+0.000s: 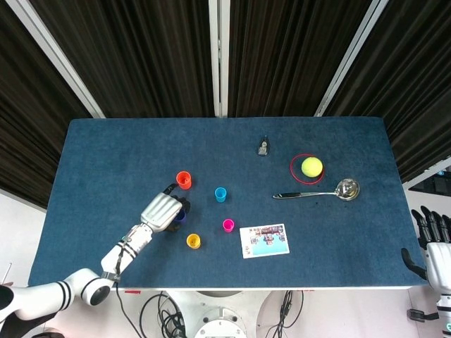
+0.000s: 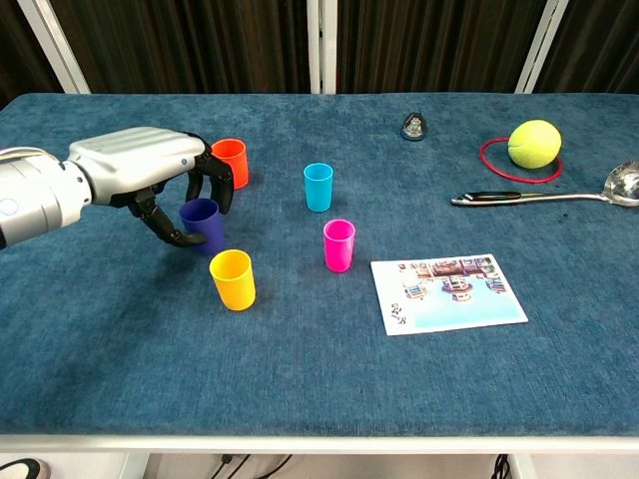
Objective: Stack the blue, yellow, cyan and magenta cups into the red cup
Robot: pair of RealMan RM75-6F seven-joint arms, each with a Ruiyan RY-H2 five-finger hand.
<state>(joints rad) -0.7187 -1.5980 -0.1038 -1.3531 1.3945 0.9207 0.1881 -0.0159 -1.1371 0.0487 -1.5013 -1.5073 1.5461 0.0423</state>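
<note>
Blue cup [image 2: 203, 224] stands upright on the tabletop [image 2: 300, 379] toward the left side, with the left hand [image 2: 150, 175] arched over it: the fingers [image 2: 222, 190] curl down at its far side and the thumb reaches in at its near-left side, so the hand is closing round the cup, though whether it truly grips it I cannot tell. In the head view the left hand [image 1: 161, 211] covers most of the blue cup [image 1: 180, 215].

Red cup [image 2: 231, 162] stands just behind the fingers, nearer the far edge. Yellow cup [image 2: 233, 278] stands just beside the blue one, toward the near edge. Cyan cup [image 2: 318, 187] and magenta cup [image 2: 338, 244] stand upright near the middle, the magenta nearer the front edge.

A picture card [image 2: 448, 291] lies flat right of the magenta cup. Toward the far right corner a tennis ball [image 2: 534, 143] sits on a red ring [image 2: 492, 162], with a ladle [image 2: 544, 196] lying beside it.

The right hand [image 1: 432, 239] hangs off the tabletop's right edge, fingers apart, holding nothing.
</note>
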